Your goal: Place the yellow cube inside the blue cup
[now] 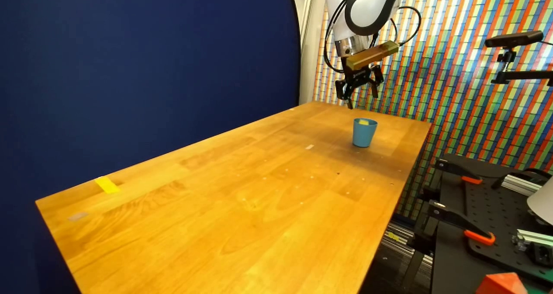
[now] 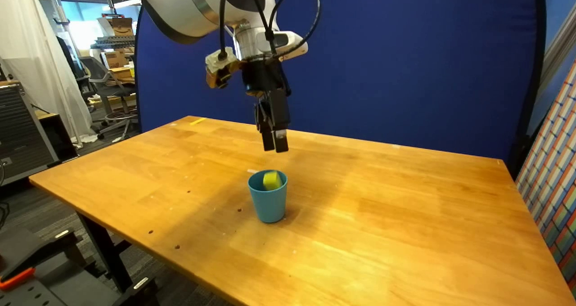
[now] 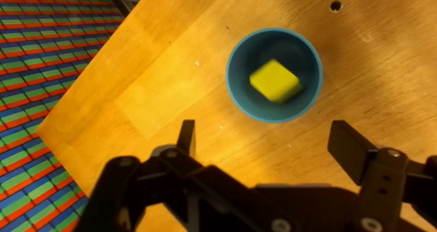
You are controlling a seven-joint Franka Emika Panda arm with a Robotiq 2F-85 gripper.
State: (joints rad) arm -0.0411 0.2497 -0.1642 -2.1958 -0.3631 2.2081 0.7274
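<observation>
The blue cup (image 1: 363, 137) stands upright on the wooden table in both exterior views, here too (image 2: 270, 207). The yellow cube (image 2: 271, 180) is inside the cup, its top near the rim, and a little of it also shows in an exterior view (image 1: 363, 122). In the wrist view the cube (image 3: 274, 79) lies within the round rim of the cup (image 3: 239, 88), tilted and slightly blurred. My gripper (image 3: 263, 133) is open, its fingers wide apart with nothing between them. In both exterior views the gripper (image 1: 363, 100) hangs above the cup, apart from it, here too (image 2: 275, 149).
The wooden table (image 1: 242, 207) carries a flat yellow tape patch (image 1: 107, 184) at its far corner. A black side bench with orange-tipped clamps (image 1: 479, 237) stands beside it. A camera on a stand (image 1: 514, 39) and a patterned wall lie beyond the table edge.
</observation>
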